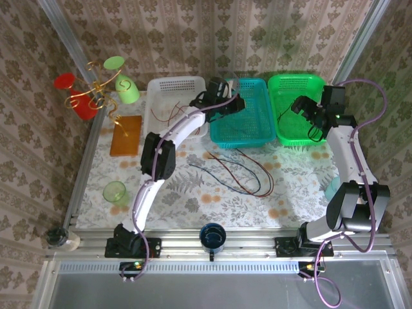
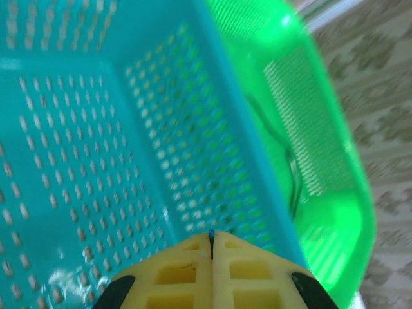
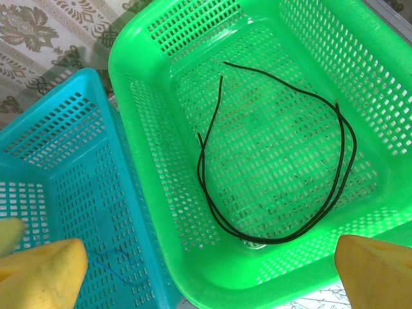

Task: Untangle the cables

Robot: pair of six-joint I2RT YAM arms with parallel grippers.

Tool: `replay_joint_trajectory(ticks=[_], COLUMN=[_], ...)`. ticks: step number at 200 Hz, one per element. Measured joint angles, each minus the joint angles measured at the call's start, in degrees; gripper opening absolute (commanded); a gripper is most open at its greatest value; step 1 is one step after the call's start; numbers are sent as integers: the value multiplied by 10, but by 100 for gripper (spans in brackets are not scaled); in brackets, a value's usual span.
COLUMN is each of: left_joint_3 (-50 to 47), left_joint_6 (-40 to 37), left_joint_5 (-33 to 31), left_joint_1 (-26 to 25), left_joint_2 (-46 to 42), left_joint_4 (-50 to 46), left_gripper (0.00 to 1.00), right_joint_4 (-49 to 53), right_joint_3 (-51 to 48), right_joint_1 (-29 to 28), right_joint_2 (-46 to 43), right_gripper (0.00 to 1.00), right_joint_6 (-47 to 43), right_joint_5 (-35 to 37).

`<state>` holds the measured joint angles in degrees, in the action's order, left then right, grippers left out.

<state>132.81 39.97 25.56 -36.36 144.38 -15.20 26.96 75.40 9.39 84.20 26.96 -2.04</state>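
Red, black and blue cables (image 1: 239, 170) lie in loose, crossing loops on the table in front of the baskets. My left gripper (image 2: 211, 237) is shut, and the end of a thin blue cable (image 2: 210, 233) shows pinched between its yellow fingers, above the teal basket (image 2: 77, 148). In the top view that left gripper (image 1: 226, 103) hovers over the teal basket (image 1: 256, 85). My right gripper (image 3: 209, 280) hangs open above the green basket (image 3: 161, 212), holding nothing. A black cable (image 3: 283, 235) lies looped inside this basket. A blue strand (image 3: 106, 270) runs across the teal basket (image 3: 58, 167).
A white basket (image 1: 175, 84) at the back left holds a red cable (image 1: 162, 113). A mug tree (image 1: 100, 90) with red and green cups and an orange board (image 1: 126, 134) stand at the far left. A green cup (image 1: 114, 192) and a dark blue mug (image 1: 212, 237) sit near the front.
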Motion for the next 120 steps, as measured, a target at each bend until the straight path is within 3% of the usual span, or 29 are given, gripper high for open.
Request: replay_joint_trajectory(ticks=[20, 38, 64, 120], left_joint_3=[7, 7, 10, 42], left_joint_6=[-10, -20, -36, -101], left_joint_5=[-5, -17, -33, -60], left_joint_1=[-9, -10, -10, -12], left_joint_2=[21, 22, 22, -2], left_joint_4=[-39, -67, -75, -120], left_gripper=[1, 31, 55, 68], right_joint_4=[0, 0, 3, 22], right_joint_3=[0, 0, 0, 0], right_joint_1=[0, 0, 0, -10], right_joint_2=[0, 0, -6, -13], right_gripper=[100, 100, 100, 100], right_joint_6=[-2, -4, -4, -13], right_joint_5=[0, 0, 0, 2])
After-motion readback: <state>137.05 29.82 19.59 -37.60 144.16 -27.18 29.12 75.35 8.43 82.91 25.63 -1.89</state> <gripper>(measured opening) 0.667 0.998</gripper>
